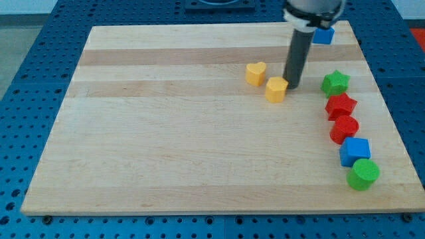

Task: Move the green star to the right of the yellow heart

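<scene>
The green star (335, 82) lies near the board's right edge, at the top of a column of blocks. The yellow heart (255, 73) lies right of the board's centre, toward the view's top. A yellow hexagon-like block (276, 89) sits just below and right of the heart. My tip (292, 86) stands right beside the yellow block's right side, between it and the green star, roughly 60 px to the star's left. The rod rises from there to the view's top.
Below the star run a red star (340, 105), a red round block (344, 129), a blue cube (354, 151) and a green cylinder (363, 174). Another blue block (324, 36) lies at the board's top right, partly hidden behind the arm. The wooden board (166, 133) rests on a blue pegboard table.
</scene>
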### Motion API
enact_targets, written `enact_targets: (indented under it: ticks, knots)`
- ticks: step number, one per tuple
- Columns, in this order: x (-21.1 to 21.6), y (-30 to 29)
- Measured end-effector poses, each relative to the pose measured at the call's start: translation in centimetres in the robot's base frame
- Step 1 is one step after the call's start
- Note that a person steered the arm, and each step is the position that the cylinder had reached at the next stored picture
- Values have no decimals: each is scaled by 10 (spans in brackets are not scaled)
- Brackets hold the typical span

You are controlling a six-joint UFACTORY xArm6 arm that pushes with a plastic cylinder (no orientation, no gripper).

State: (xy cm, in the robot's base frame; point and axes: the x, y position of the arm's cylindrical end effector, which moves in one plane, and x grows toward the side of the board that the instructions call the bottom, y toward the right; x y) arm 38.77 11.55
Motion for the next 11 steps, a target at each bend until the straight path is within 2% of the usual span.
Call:
enact_targets:
  ticks: [1, 2, 5, 6, 7, 8, 11]
  knots:
    - [-2, -4]
    - [-16, 21]
    - [-44, 139]
    - [-18, 159]
    - [16, 159]
    - [22, 147]
    - [3, 49]
